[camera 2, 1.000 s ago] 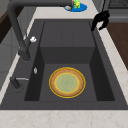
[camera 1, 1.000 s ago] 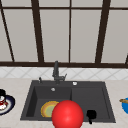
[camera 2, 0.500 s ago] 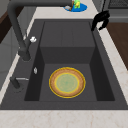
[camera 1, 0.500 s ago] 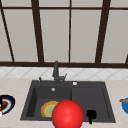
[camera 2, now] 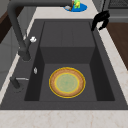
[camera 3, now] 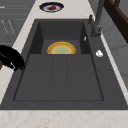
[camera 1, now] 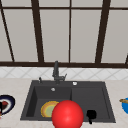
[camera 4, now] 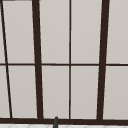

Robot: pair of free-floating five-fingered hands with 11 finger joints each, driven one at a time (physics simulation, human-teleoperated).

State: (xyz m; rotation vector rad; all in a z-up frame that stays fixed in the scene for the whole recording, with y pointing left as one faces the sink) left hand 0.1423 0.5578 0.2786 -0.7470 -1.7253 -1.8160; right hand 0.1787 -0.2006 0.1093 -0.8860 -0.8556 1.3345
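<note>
So basically the right hand [camera 1: 91, 115] is just hanging in the air over the front edge of the dark sink [camera 1: 108, 100], on the flat drainer half [camera 1: 87, 96], and it's got nothing in it. From the left side view its fingers look curled and drooping downward, not wrapped round anything and not touching the rim as far as I can tell. The nearest thing to it is that sink edge. The yellow plate [camera 1: 47, 109] with the greenish middle lies flat on the bottom of the deeper basin, well apart from the hand, over on the faucet [camera 1: 56, 71] side. My read: this is a hover, no contact made with anything. Getting onto that plate would call for moving across to the other half and dropping down into the basin, with the fingers opened up first. There's also a big red ball [camera 1: 67, 115] showing in the front view, low in the middle, covering part of the plate. On the counter sit a dark-rimmed plate [camera 1: 7, 103] at the far left and a blue dish [camera 1: 125, 105] at the far right.
</note>
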